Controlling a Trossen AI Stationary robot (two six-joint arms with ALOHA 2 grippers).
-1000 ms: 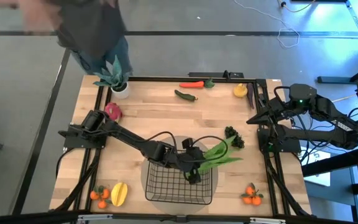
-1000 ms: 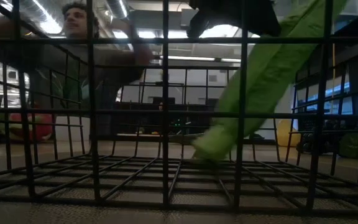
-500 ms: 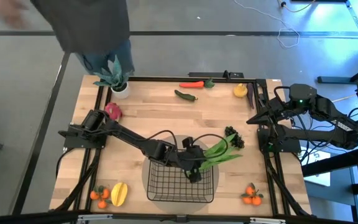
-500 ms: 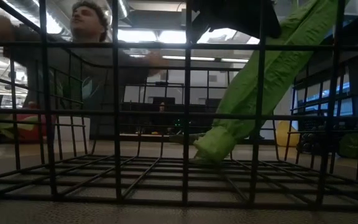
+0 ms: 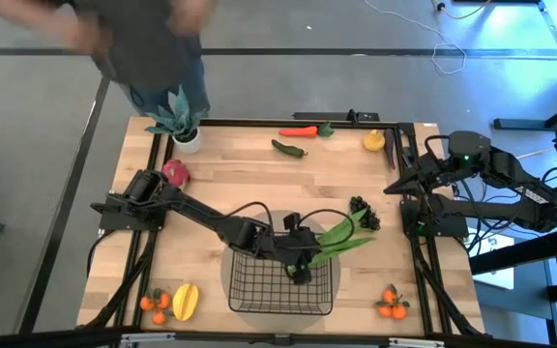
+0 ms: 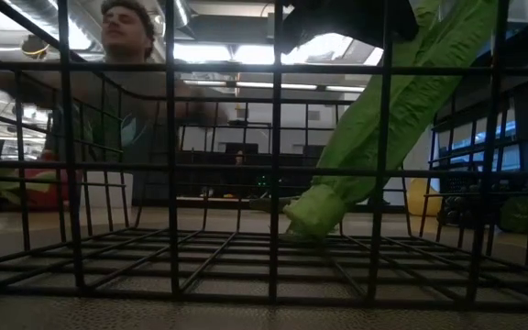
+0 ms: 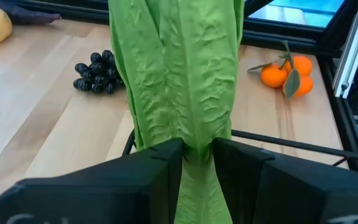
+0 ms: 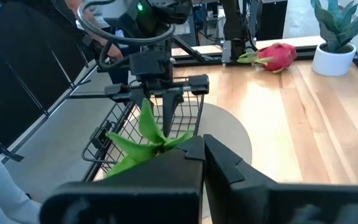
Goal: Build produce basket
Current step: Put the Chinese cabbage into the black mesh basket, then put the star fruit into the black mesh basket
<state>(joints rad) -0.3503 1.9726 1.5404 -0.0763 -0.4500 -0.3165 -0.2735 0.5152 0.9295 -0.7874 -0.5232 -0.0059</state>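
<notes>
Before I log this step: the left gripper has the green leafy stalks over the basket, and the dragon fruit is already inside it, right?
Not quite. The left gripper has the green leafy stalks over the basket, but the dragon fruit lies on the table near the left arm's base, as the high view shows.

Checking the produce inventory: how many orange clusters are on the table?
2: one orange cluster at the near left corner beside the mango, another at the near right corner.
</notes>
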